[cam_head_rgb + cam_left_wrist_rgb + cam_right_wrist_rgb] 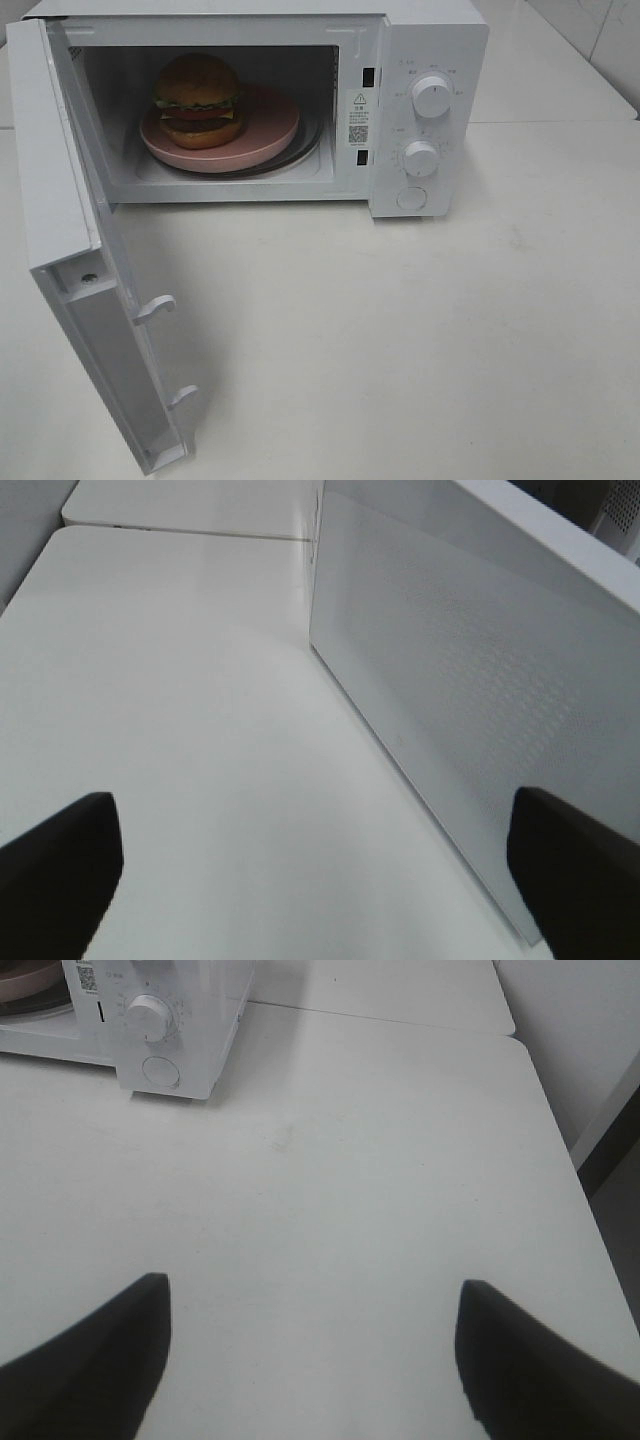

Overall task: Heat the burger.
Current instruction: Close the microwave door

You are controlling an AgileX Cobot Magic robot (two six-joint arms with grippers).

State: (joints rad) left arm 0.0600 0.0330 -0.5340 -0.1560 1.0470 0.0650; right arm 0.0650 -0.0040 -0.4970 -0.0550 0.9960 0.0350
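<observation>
The burger (pixel 198 99), with its orange-brown bun and green lettuce, sits on the pink plate (pixel 262 135) inside the white microwave (pixel 430 40). The microwave door (pixel 70 250) stands wide open to the left. Neither gripper shows in the high view. In the left wrist view my left gripper (pixel 310 880) is open and empty, its dark fingers (pixel 60 865) spread, close beside the outer face of the door (pixel 470 680). In the right wrist view my right gripper (pixel 310 1355) is open and empty over bare table, well away from the microwave (pixel 170 1020).
The microwave has two knobs (pixel 432 96) and a round button (pixel 411 198) on its right panel. The white table (pixel 400 350) stretches in front of the microwave. The table's right edge (pixel 560 1130) shows in the right wrist view.
</observation>
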